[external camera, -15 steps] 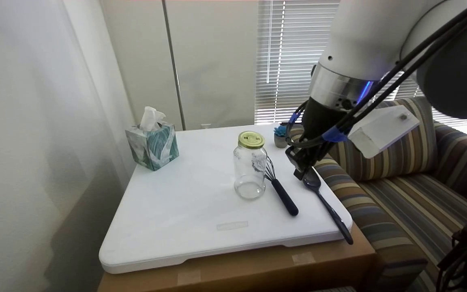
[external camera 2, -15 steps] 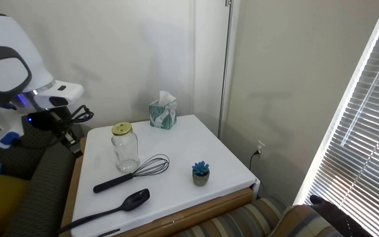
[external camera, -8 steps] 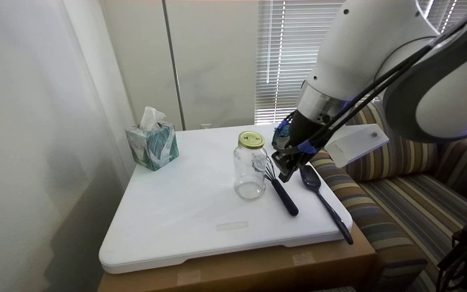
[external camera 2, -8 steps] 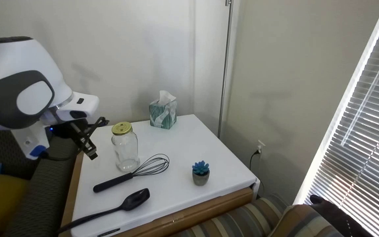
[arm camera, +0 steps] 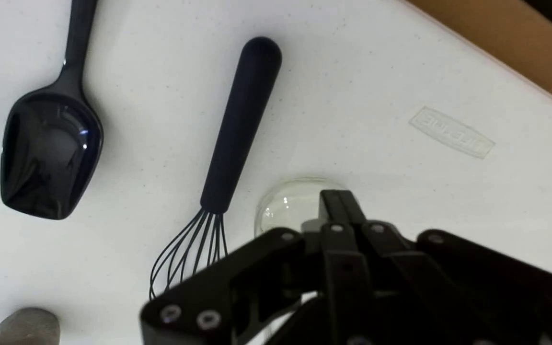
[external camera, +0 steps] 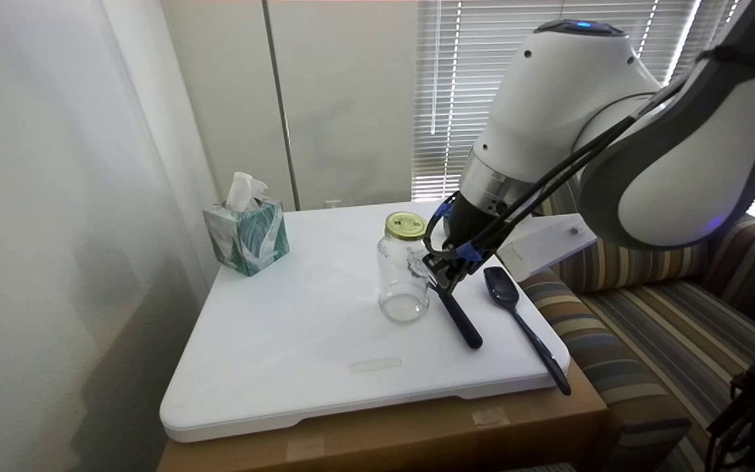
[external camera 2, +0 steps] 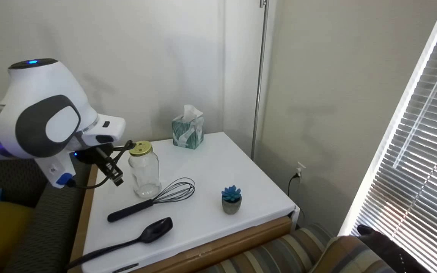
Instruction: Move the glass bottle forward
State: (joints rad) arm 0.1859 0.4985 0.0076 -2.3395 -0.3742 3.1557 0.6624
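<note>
The glass bottle [external camera: 404, 278] is a clear jar with a gold-yellow lid. It stands upright on the white table [external camera: 272, 373] and also shows in an exterior view [external camera 2: 145, 174]. My gripper [external camera: 444, 288] is beside the bottle, above the whisk, tilted downward; it also shows in an exterior view [external camera 2: 118, 181]. In the wrist view the fingertips [arm camera: 337, 199] are pressed together with nothing between them. The bottle's base [arm camera: 288, 206] shows behind them; the rest of it is hidden by the gripper. Whether the gripper touches the bottle I cannot tell.
A black whisk [external camera 2: 131, 210] lies close beside the bottle. A black spoon [external camera 2: 154, 230] lies near the table edge. A small potted blue plant [external camera 2: 231, 203] and a tissue box [external camera: 253, 239] stand farther back. A striped sofa [external camera: 626, 341] adjoins the table.
My gripper has moved from above the spoon toward the bottle and is now above the whisk. The bottle and other objects have not moved.
</note>
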